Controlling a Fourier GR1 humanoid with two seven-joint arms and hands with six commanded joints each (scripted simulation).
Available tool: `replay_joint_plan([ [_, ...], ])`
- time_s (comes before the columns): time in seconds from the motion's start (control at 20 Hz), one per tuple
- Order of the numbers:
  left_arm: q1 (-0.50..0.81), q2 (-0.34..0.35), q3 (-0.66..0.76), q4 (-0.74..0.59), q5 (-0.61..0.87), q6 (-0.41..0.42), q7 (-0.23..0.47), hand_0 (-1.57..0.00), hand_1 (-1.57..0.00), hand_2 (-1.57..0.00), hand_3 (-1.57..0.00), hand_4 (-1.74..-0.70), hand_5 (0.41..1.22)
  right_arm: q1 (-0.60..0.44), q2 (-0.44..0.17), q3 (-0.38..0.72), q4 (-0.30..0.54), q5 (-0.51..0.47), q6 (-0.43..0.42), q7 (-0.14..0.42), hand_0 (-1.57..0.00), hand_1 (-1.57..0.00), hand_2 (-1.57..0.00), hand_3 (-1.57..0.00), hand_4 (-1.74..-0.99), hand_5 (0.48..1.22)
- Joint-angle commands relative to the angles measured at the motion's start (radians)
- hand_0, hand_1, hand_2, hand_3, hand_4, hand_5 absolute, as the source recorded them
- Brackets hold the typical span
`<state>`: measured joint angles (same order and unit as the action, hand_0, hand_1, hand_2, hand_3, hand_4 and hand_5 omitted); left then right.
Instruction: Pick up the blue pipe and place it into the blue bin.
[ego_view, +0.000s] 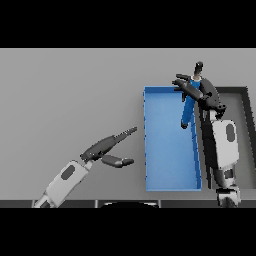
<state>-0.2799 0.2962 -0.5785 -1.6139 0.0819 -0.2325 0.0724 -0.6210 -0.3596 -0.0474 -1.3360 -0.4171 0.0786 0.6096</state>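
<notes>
Head view shows the right robot hand (200, 92) curled round the blue pipe (188, 111), hanging tilted over the blue bin's (170, 170) right wall; releasing now risks it tipping out.

Grey table (70, 95) fills the view, flat and plain. At its right edge sits a dark tray (244, 120), or possibly a shallow bin; hard to tell from above. Raised dark rim, grey floor inside. Its far rim runs parallel to the table's far edge. Left side and near end of the tray hidden from view.
</notes>
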Motion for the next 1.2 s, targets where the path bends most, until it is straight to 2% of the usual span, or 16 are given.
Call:
replay_joint_plan([
  [0.0, 0.008, 0.0, -0.006, -0.004, -0.003, 0.001, 0.007, 0.0, 0.0, 0.0, 0.0, -0.83, 0.47, 0.023, -0.019, 0.033, 0.001, -0.01, -0.017, 0.0, -1.57, -1.57, -1.57, -1.35, -1.548, 1.221],
  [0.05, 0.007, 0.004, -0.005, -0.002, -0.007, 0.0, 0.003, 0.0, 0.0, 0.0, 0.0, -0.83, 0.47, 0.048, -0.035, 0.064, 0.001, -0.027, -0.027, 0.0, -1.57, -1.57, -1.57, -1.08, -1.586, 1.221],
  [0.1, 0.003, -0.007, -0.01, 0.008, -0.013, 0.004, 0.003, 0.0, 0.0, 0.0, 0.0, -0.83, 0.471, 0.074, -0.052, 0.099, 0.003, -0.038, -0.028, 0.0, -1.57, -1.57, -1.57, -1.18, -1.569, 1.221],
  [0.25, 0.002, -0.004, -0.005, 0.012, -0.009, 0.002, 0.0, 0.0, 0.0, 0.0, 0.0, -0.83, 0.475, 0.131, -0.12, 0.228, 0.005, -0.082, -0.081, 0.0, -1.57, -1.57, -1.57, -0.69, -1.653, 1.205],
  [0.35, -0.001, -0.009, -0.005, 0.0, -0.005, 0.008, 0.012, 0.0, 0.0, 0.0, 0.0, -0.83, 0.474, 0.133, -0.188, 0.35, 0.034, -0.174, -0.172, 0.0, -1.57, -1.57, -1.57, -1.01, -1.583, 1.199],
  [0.4, -0.003, -0.015, -0.008, 0.01, -0.009, 0.01, 0.017, 0.0, 0.0, 0.0, 0.0, -0.83, 0.474, 0.118, -0.223, 0.415, 0.058, -0.257, -0.227, 0.0, -1.46, -1.38, -1.33, -0.81, -1.534, 1.19],
  [0.5, -0.011, -0.028, -0.013, 0.025, -0.013, 0.01, 0.026, 0.0, 0.0, 0.0, 0.0, -0.83, 0.476, 0.092, -0.289, 0.541, 0.066, -0.417, -0.283, 0.0, -0.94, -0.88, -0.85, -0.52, -1.404, 1.159],
  [0.6, -0.012, -0.018, -0.011, 0.016, -0.011, 0.004, 0.022, 0.0, 0.0, 0.0, 0.0, -0.83, 0.476, 0.049, -0.338, 0.636, 0.069, -0.526, -0.331, 0.0, -0.6, -0.57, -0.55, -0.33, -1.302, 1.182],
  [0.7, -0.002, -0.021, -0.016, 0.015, -0.017, 0.01, 0.014, 0.0, 0.0, 0.0, 0.0, -0.83, 0.477, 0.016, -0.375, 0.685, 0.035, -0.502, -0.273, 0.0, -0.38, -0.36, -0.35, -0.21, -1.234, 1.091],
  [0.8, 0.001, -0.013, -0.012, 0.001, -0.013, 0.012, 0.014, 0.0, 0.0, 0.0, 0.0, -0.83, 0.477, -0.009, -0.413, 0.746, 0.014, -0.446, -0.234, 0.0, -0.25, -0.23, -0.22, -0.13, -1.204, 1.002],
  [0.85, 0.001, -0.016, -0.015, 0.008, -0.018, 0.012, 0.015, 0.0, 0.0, 0.0, 0.0, -0.83, 0.475, -0.024, -0.419, 0.765, 0.014, -0.448, -0.232, 0.0, -0.2, -0.18, -0.18, -0.11, -1.199, 0.967],
  [0.95, 0.007, -0.018, -0.017, -0.01, -0.012, 0.015, 0.014, 0.0, 0.0, 0.0, 0.0, -0.83, 0.472, -0.032, -0.446, 0.793, 0.003, -0.446, -0.223, 0.0, -0.15, -0.12, -0.11, -0.07, -1.192, 0.907],
  [1.15, 0.008, -0.013, -0.015, -0.004, -0.017, 0.018, 0.02, 0.0, 0.0, 0.0, 0.0, -0.83, 0.471, -0.019, -0.432, 0.809, -0.002, -0.424, -0.255, -0.009, -0.06, -0.05, -0.05, -0.03, -1.188, 0.818],
])
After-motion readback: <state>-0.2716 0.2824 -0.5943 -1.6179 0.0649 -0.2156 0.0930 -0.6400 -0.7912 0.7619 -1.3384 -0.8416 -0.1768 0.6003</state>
